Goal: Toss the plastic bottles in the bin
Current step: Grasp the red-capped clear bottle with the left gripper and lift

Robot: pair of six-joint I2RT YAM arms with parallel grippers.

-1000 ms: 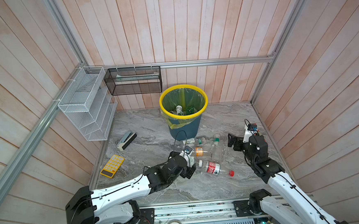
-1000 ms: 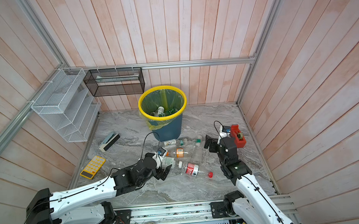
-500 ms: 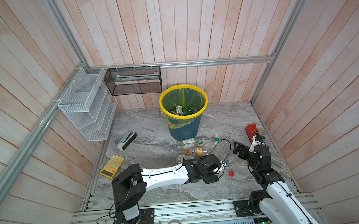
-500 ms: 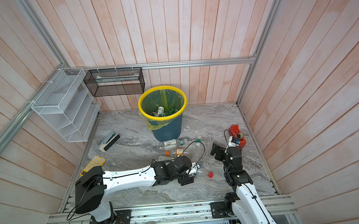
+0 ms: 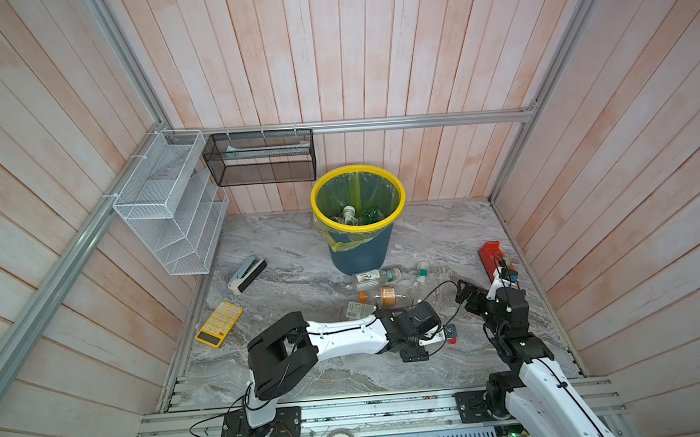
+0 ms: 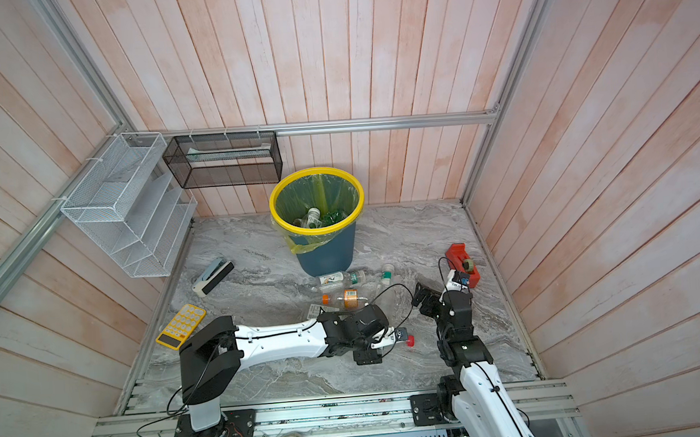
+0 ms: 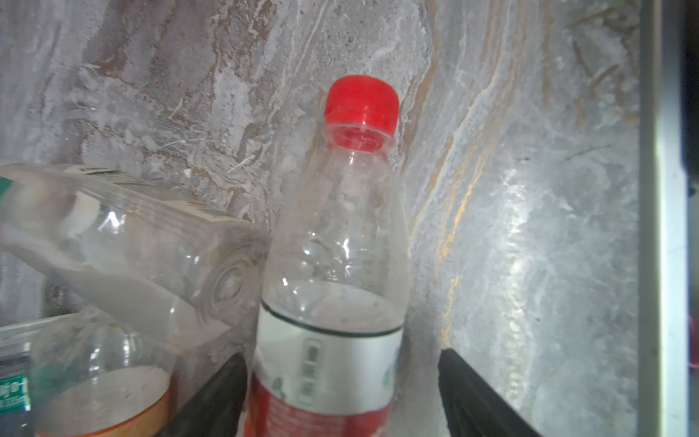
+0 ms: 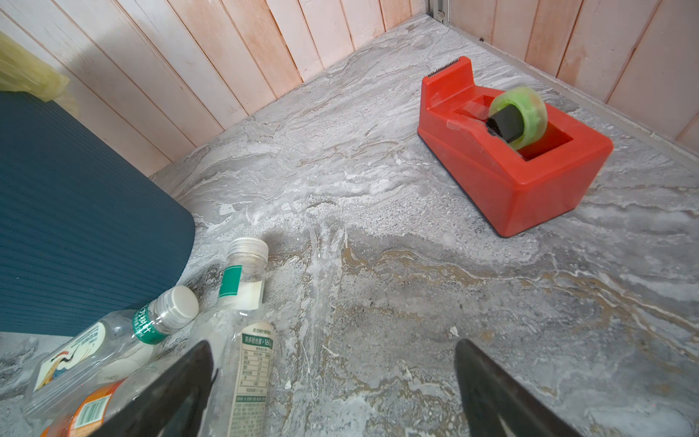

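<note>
1. Tabletop [image 5: 445, 230]: grey marble-look surface w/ wood-panel walls on 3 sides. All loose items lie on it.
2. Bin [image 5: 359, 256]: dark teal, yellow rim, bag liner. It stands at back centre, mouth up, prob. so either arm can reach it. Some bottles [image 5: 350, 216] lie inside, so the task looks part done.
3. Left arm [image 5: 347, 340]: stretched low across the middle, since its target lies on the right side.
4. Right gripper [image 8: 333, 344]: jaws wide, nothing betw. them, above bare table nr the red tape dispenser [image 8: 510, 151]. It likely stands aside to give the left arm room.
5. Loose bottles [image 5: 386, 297]: a few lie on their sides in a cluster just in front of the bin. Each will need a lift over the rim.
6. Left gripper [image 7: 334, 378]: jaws part-way in, astride the red-capped bottle [image 7: 333, 265] at its labelled body.
   - One finger [image 7: 219, 393] is at the bottle's side; the other is apart w/ a gap showing, so no grip yet.
   - The body is the widest part, hence prob. the chosen hold.
7. Neighbour bottle [image 7: 151, 257]: clear, on its side, base just beside the target. It may get nudged on the lift.
8. Red cap [image 7: 361, 102]: points away from the wrist, i.e. approach is from the base end.
</note>
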